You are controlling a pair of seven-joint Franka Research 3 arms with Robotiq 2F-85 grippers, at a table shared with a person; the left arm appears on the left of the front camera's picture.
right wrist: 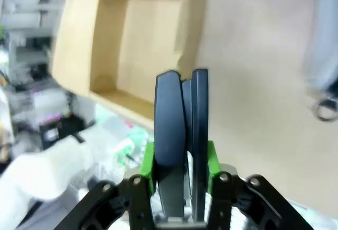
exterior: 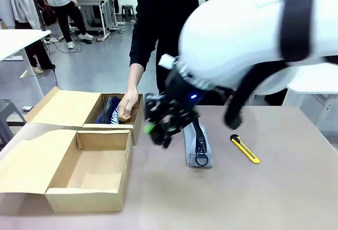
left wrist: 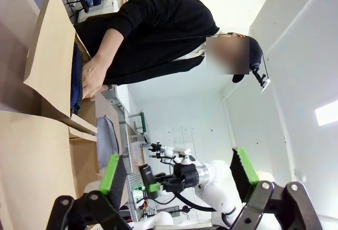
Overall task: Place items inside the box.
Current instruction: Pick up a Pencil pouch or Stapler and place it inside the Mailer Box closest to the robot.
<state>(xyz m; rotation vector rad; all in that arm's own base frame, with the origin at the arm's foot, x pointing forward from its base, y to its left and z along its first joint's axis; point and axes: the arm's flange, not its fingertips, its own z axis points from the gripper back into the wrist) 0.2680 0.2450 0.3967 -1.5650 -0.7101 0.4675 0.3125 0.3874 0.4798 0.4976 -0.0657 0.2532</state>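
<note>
My right gripper [exterior: 158, 124] hangs over the table between the boxes and the grey zip pencil case [exterior: 198, 145], shut on the black stapler [right wrist: 182, 119]. In the right wrist view the open, empty box [right wrist: 132, 45] lies just beyond the stapler. This larger box [exterior: 90, 169] sits at the front left with its flap folded out to the left. A yellow utility knife [exterior: 244, 149] lies to the right of the pencil case. The navy pouch [exterior: 109, 111] is in the smaller far box [exterior: 84, 111], with the person's hand [exterior: 127, 108] on it. My left gripper [left wrist: 178, 174] is open and holds nothing. The marker is out of view.
The person in black stands at the far side, leaning over the smaller box. My right arm's white body [exterior: 248, 29] looms large across the upper right of the front view. Bare table [exterior: 264, 198] lies at the front right.
</note>
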